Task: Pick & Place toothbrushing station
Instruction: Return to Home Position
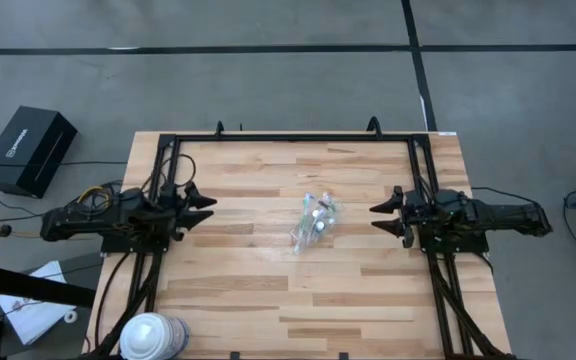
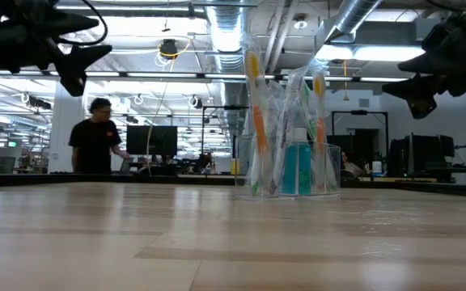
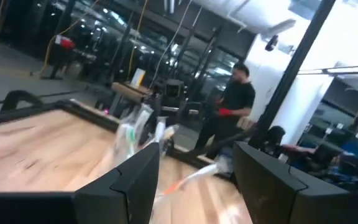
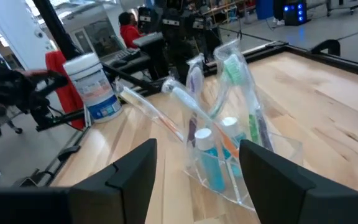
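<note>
A small see-through cup [image 1: 313,222] stands upright on its base near the middle of the wooden table. In it are several wrapped toothbrushes [image 2: 255,97] and two short blue bottles with white caps [image 2: 298,166], all sticking up out of it. My left gripper [image 1: 208,210] hovers open at the table's left side, pointing toward the cup [image 3: 135,134], which shows blurred beyond its fingers. My right gripper [image 1: 376,218] hovers open at the right side. The cup [image 4: 229,168] and the toothbrushes [image 4: 235,74] stand close ahead of it, beyond its fingertips.
A big white-and-blue tub [image 1: 153,337] stands at the table's near left corner. A black frame [image 1: 298,138] runs along the far edge and both sides. A person [image 2: 95,137] stands in the room beyond the table.
</note>
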Motion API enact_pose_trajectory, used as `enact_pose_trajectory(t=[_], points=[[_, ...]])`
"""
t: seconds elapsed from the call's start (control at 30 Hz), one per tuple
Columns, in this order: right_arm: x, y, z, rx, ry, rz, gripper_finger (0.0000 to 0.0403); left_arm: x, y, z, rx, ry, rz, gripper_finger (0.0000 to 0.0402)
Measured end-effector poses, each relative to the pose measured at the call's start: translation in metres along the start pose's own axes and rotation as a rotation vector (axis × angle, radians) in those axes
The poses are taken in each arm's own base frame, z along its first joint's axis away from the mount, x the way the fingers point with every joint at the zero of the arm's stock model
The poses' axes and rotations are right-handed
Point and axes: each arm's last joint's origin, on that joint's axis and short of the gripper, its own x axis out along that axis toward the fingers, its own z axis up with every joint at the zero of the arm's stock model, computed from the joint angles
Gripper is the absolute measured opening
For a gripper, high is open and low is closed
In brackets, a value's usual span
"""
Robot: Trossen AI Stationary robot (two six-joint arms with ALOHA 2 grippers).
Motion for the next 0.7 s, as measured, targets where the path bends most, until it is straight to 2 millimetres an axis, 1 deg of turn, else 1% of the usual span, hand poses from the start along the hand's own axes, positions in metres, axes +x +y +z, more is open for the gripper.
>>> enact_pose_trajectory(t=[0.1,0.2,0.27,0.7], points=[[0.0011,0.0003,-0.0005,0.000,-0.022,0.012,0.0217,-0.0002,-0.0028,0.0054,-0.002,-0.056,-0.027,0.0198],[0.0051,-0.0001,-0.0032,0.001,-0.114,0.044,0.0218,-0.0002,-0.0026,0.0051,-0.002,-0.054,-0.025,0.0198],[0.0049,0.0008,-0.0014,0.003,-0.134,0.054,0.0219,-0.0003,-0.0030,0.0058,-0.002,-0.061,-0.029,0.0198],[0.0050,0.0021,-0.0033,0.002,-0.115,0.069,0.0216,-0.0003,-0.0029,0.0054,-0.002,-0.057,-0.028,0.0198]])
